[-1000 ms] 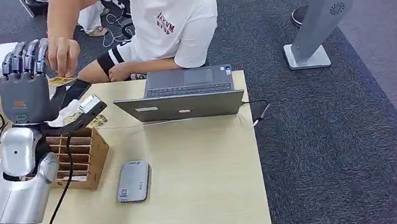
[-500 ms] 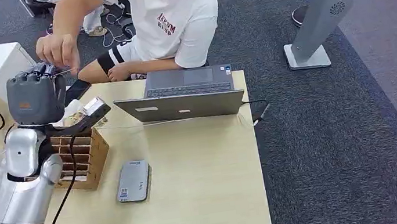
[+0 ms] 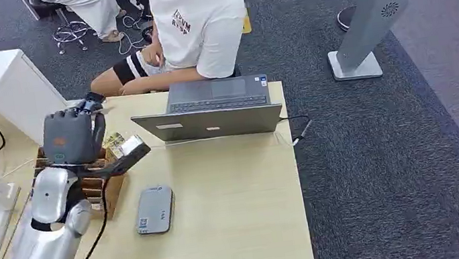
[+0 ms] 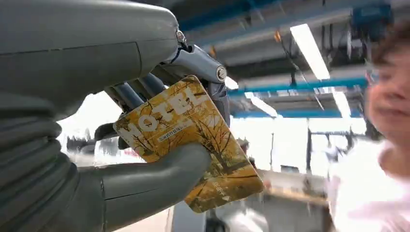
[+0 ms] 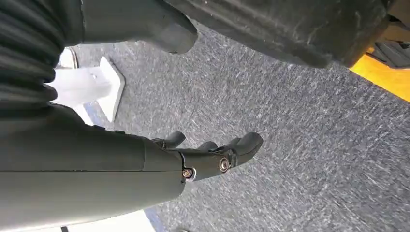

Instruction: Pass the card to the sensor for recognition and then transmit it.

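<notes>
Left robot hand (image 3: 72,135) is raised over the light wooden tabletop (image 3: 236,196), back of the hand toward the head camera, fingers curled. Left wrist view: the yellow printed "HOTEL" card (image 4: 193,140) is pinched flat between the thick grey thumb and the darker fingers (image 4: 140,89) behind it, lower corner sticking out free.

Right robot hand (image 5: 212,154) hangs over grey carpet, fingers loosely apart, holding nothing.

Progress (judgement): card is in the grasp, so pickup is done. The small grey rounded box with a label (image 3: 154,209), probably the sensor, lies flat on the tabletop, nearer the robot and to the right of the left robot hand, well apart from the card. Presenting the card there is not yet done; passing it on comes after. Roughly one third complete.

Other items: brown cardboard slotted card rack (image 3: 101,187) under the left arm; open grey laptop (image 3: 211,115) beyond the reader; seated person in a white T-shirt (image 3: 198,22) at the far edge.

View comparison: head view gives the layout of reader, rack and laptop, but the hand's back hides the card. Left wrist view gives the grip and print, but not the reader.
</notes>
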